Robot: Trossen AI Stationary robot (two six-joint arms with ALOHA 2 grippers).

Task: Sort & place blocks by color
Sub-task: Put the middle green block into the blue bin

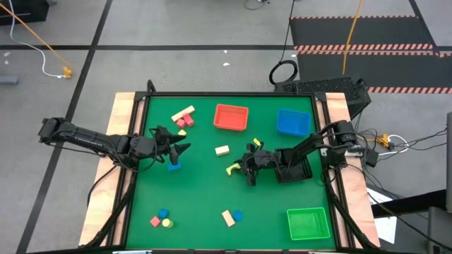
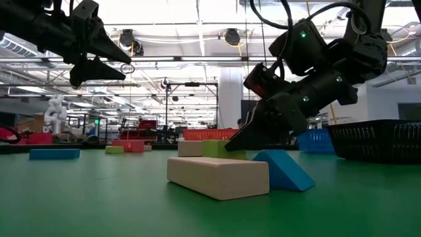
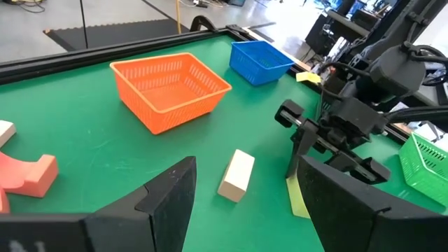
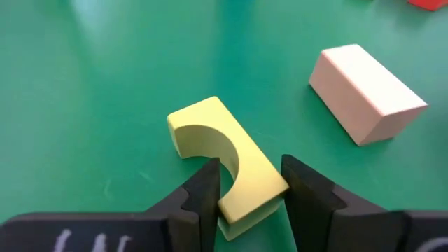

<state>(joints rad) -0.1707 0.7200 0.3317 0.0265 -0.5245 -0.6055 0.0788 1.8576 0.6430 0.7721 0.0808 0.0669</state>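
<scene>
Right gripper (image 4: pixel 248 183) down on the green table (image 1: pixel 205 190), fingers pinching one end of a yellow arch block (image 4: pixel 224 154). Pale block (image 4: pixel 367 93) near it. Left gripper (image 1: pixel 178 149) up high, fingers wide, holding nothing. Orange basket (image 3: pixel 168 89), blue basket (image 3: pixel 260 61), green basket (image 1: pixel 308 224): nothing showing inside.

Matt green table mat (image 1: pixel 205 190), smooth matt yellow arch block (image 4: pixel 224 150), perforated glossy plastic orange tray (image 3: pixel 168 87).
</scene>
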